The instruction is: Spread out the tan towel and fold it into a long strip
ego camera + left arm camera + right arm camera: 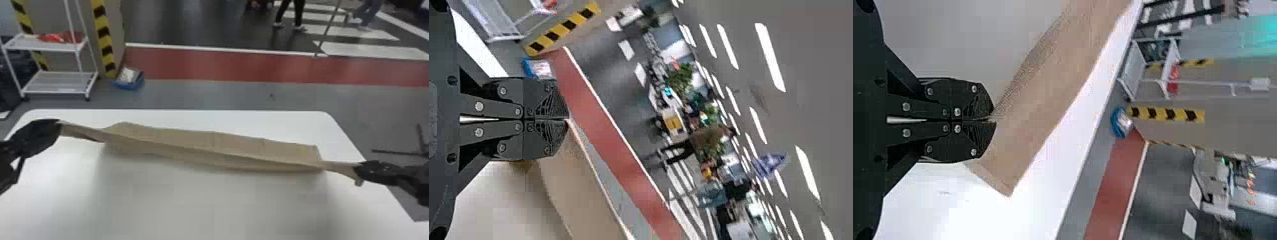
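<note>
I have the tan towel (204, 139) stretched over the white table's (204, 204) far half, left claw (568, 119) and right claw (994, 120) each pinching one end. It should handle light and floppy, best held by its corners.

The black right gripper (358, 168), its two flat fingers closed, pinches an edge of the tan cloth towel (1040, 112), one corner hanging free beside the fingertips. The towel stretches alongside one straight edge of the smooth white table (1063, 160). Beyond that edge are a blue container (1114, 124) with whitish contents, a yellow-and-black striped post (1165, 114) and a red floor band (1115, 180).
</note>
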Robot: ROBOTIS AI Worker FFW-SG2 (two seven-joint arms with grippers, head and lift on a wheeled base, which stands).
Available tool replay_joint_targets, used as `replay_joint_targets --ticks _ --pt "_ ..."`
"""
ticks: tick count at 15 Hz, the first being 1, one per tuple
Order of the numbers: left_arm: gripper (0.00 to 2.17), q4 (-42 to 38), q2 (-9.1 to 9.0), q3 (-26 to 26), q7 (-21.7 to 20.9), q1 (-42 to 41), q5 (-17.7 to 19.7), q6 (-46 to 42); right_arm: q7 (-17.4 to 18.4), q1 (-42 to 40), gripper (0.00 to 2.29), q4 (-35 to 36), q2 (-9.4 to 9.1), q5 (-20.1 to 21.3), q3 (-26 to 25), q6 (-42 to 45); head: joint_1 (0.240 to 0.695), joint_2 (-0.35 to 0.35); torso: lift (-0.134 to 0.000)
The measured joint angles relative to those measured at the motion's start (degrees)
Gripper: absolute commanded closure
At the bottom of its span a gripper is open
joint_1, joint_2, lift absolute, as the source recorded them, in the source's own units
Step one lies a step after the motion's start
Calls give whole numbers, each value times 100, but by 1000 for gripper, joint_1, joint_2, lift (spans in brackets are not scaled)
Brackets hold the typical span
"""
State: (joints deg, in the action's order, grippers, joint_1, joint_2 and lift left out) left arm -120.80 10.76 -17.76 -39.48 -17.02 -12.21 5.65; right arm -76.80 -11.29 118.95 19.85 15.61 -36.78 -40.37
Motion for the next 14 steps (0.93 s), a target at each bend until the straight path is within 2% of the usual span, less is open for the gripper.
replay_joint_targets --ticks 2,3,5,8,10,11,12,14 --pt "2142 240 -47 -272 -139 -963 95 -1818 -124 -737 2250 73 -212 16 -250 894 695 -229 -118" --pt "2142 370 -35 -388 -262 -1267 181 -2404 -125 -946 2246 80 -259 1 -353 1156 695 -250 -118" --pt "2142 788 44 -643 -768 -1590 357 -3357 -125 -1286 2250 83 -306 -3 -495 1505 695 -280 -118" --pt "2142 1252 220 -985 -1560 -1660 641 -4151 -125 -1486 2250 48 -398 -15 -862 1831 695 -324 -118" --pt "2142 1311 313 -1251 -2210 -1663 715 -4495 -127 -1503 2250 -2 -404 -103 -1282 1874 695 -350 -118" --pt "2142 1286 352 -1309 -2375 -1661 740 -4624 -127 -1487 2250 -65 -399 -163 -1484 1874 695 -350 -118" --pt "2142 1233 409 -1273 -2558 -1641 730 -4697 -127 -1436 2250 -177 -371 -157 -1641 1868 695 -350 -118" --pt "2142 907 505 -843 -2945 -1580 327 -4726 -121 -1264 2250 -390 -329 146 -1631 1858 695 -350 -118"
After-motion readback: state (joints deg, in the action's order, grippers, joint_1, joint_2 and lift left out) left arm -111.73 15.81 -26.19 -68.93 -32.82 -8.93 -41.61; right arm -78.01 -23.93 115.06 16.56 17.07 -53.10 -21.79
